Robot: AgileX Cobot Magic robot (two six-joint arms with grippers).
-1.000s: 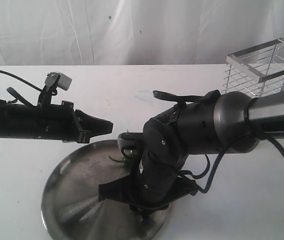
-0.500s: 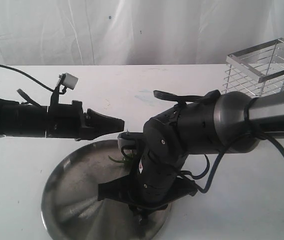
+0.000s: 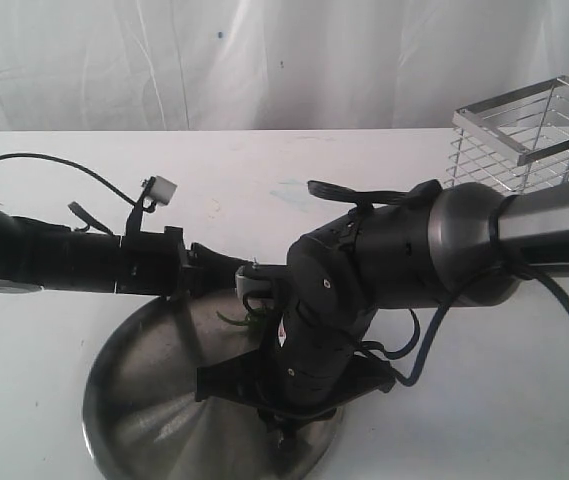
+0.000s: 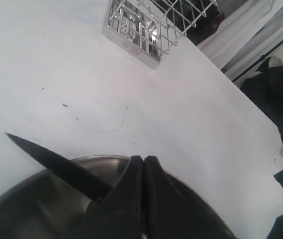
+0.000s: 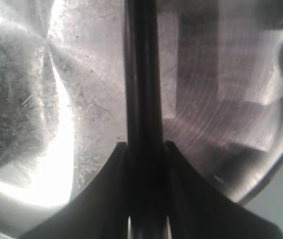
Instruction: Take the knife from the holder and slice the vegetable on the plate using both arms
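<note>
My right gripper [image 5: 146,147] is shut on the knife [image 5: 142,74], whose dark length runs out over the plate [image 5: 32,99]. In the left wrist view the pointed blade [image 4: 56,163] lies slanted across the plate's rim [image 4: 99,160]. My left gripper [image 4: 143,158] is shut with nothing between its fingers. Its tip [image 3: 236,268] hangs over the plate's far edge [image 3: 134,400], just above the green vegetable [image 3: 254,318]. A sliver of green [image 4: 89,208] shows beside its fingers. The right arm's wrist [image 3: 314,330] hides the knife in the exterior view. The holder [image 3: 534,135] stands at the far right.
The wire holder [image 4: 146,25] is on the white table [image 3: 264,170], well away from the plate. A white cloth backdrop [image 3: 264,60] closes off the rear. The right arm's cable [image 3: 434,340] loops beside the plate.
The left arm has reached right and dipped lower, its shut tip now over the plate near the vegetable. The right arm and knife have stayed put.
</note>
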